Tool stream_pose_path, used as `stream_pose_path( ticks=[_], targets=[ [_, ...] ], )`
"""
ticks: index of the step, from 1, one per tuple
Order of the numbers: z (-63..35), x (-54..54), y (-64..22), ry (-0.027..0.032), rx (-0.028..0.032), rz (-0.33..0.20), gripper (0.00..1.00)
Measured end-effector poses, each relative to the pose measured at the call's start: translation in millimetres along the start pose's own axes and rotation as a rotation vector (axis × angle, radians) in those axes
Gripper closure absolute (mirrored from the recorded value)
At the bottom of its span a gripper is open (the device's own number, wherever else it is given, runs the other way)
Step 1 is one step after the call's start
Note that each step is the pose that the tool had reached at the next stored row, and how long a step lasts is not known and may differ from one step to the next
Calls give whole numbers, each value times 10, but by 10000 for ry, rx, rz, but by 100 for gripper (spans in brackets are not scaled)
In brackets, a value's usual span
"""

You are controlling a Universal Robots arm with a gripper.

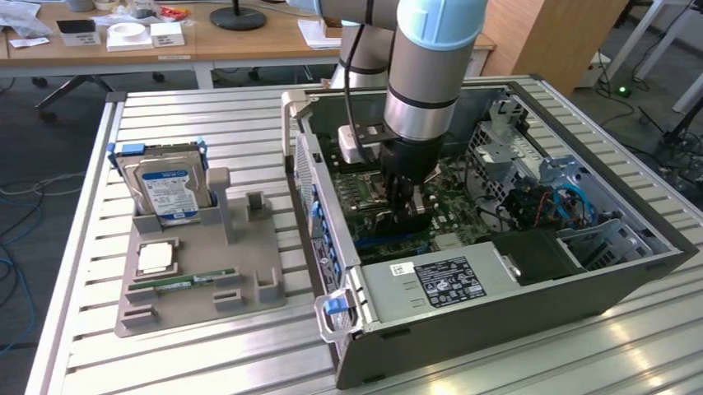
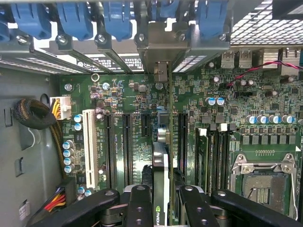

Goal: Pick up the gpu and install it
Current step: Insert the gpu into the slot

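1. The gripper is at the centre of the exterior view, reaching down into the open computer case, just above the green motherboard
2. In the wrist view its 2 black fingers are clamped on the gpu, 1 on each flat face
3. The gpu stands on edge, in line with the long black expansion slots. Its metal bracket is at the case's rear wall, beside the blue latches. Whether it is seated I cannot tell
4. At the exterior view's left, a grey holder on the slatted table carries a hard drive upright and a RAM stick standing on its long edge
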State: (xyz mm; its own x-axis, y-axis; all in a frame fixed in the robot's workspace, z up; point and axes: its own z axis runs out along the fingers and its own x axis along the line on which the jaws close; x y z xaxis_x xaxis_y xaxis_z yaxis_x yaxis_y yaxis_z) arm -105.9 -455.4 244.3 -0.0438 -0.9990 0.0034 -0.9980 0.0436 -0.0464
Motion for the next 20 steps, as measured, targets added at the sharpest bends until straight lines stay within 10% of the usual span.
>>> stream_pose_path(
  ticks=[20],
  targets=[
    [26,1,2,3,-2,0,73]
  ],
)
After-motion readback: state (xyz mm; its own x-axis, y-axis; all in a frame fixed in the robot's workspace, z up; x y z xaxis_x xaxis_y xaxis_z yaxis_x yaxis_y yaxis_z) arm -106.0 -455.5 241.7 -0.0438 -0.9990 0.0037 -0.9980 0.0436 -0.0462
